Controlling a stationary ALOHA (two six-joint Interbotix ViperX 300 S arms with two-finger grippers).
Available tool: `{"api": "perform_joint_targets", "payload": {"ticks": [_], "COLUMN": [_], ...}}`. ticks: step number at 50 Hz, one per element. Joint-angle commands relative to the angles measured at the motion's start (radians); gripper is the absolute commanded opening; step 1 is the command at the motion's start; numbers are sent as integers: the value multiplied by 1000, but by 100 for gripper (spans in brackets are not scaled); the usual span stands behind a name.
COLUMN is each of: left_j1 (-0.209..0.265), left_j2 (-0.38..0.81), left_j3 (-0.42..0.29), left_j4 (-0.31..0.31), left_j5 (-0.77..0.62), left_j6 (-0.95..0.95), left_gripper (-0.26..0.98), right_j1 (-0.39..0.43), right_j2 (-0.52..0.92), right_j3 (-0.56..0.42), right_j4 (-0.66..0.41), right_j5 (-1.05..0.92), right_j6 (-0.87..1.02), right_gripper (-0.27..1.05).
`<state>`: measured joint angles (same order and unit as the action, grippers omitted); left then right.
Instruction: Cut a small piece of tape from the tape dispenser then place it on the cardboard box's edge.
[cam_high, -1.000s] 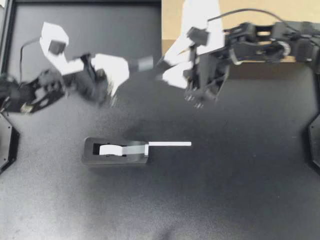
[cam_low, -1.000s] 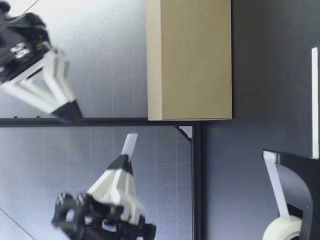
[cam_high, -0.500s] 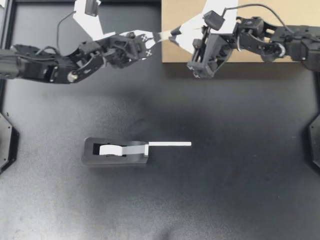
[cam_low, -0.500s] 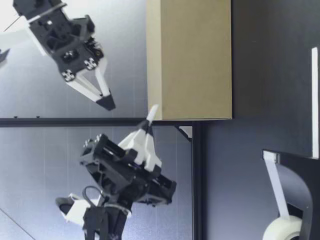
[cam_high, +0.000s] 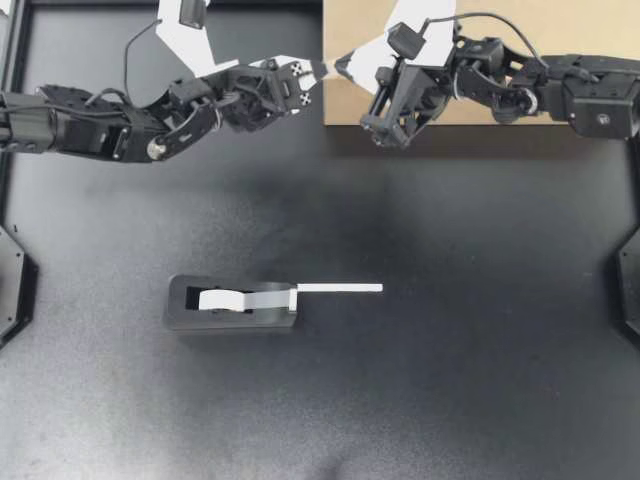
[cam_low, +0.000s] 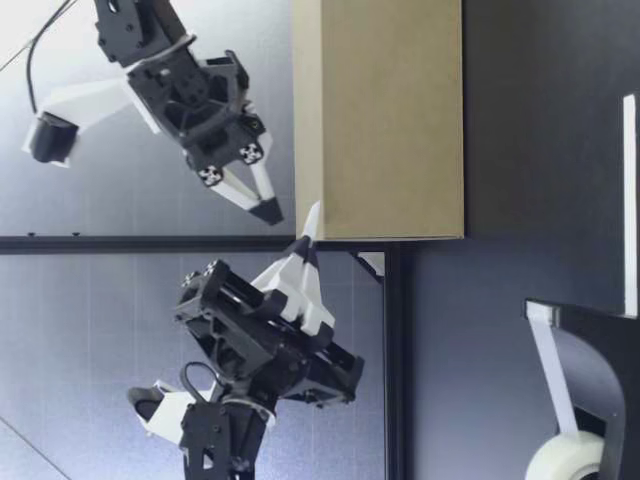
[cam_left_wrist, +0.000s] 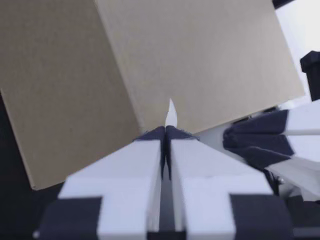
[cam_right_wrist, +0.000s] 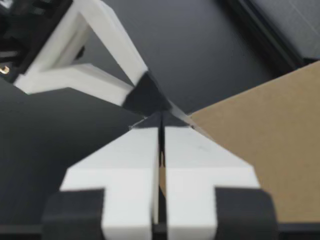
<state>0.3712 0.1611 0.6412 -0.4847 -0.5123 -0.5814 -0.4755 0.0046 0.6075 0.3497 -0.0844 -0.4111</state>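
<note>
My left gripper (cam_high: 310, 74) is shut on a small white piece of tape (cam_high: 322, 70) and holds it by the near left corner of the cardboard box (cam_high: 520, 60). In the left wrist view the tape (cam_left_wrist: 170, 112) sticks out past the shut fingertips toward the box (cam_left_wrist: 190, 55). My right gripper (cam_high: 341, 67) is shut, tip to tip with the left one over the box corner. I see nothing between its fingers (cam_right_wrist: 135, 150). The black tape dispenser (cam_high: 230, 304) lies mid-table, a strip of tape (cam_high: 340, 288) sticking out to its right.
A black frame rail (cam_low: 392, 350) runs along the table's far edge behind the grippers. The box (cam_low: 380, 120) stands upright at the back right. The dispenser (cam_low: 590, 380) sits close to the low camera.
My right gripper has gone from open to shut and moved back and down to the box corner. My left arm has carried the tape down and right to meet it.
</note>
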Motion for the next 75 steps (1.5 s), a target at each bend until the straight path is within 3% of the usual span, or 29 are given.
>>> {"api": "perform_joint_targets", "payload": {"ticks": [1,61,69,75], "left_j1": [5,8,8,8], "left_j2": [-15,-2,0,0], "left_j3": [-2,6,8,8], "left_j4": [2,-11,-11,-11], "left_j5": [-6,11,11,11], "left_j6": [0,6,8,11], "left_gripper": [-9,-8,0,18], "right_j1": [-9,-52,-52,-52], "right_j2": [-3,133,135,133], "right_j3": [-31,-114,-114,-115], "right_j4": [-2,-14,-14,-14], "right_j5": [-11,31,31,31], "right_j6": [2,0,2,2], "right_gripper": [-10,-10,-11,-10]}}
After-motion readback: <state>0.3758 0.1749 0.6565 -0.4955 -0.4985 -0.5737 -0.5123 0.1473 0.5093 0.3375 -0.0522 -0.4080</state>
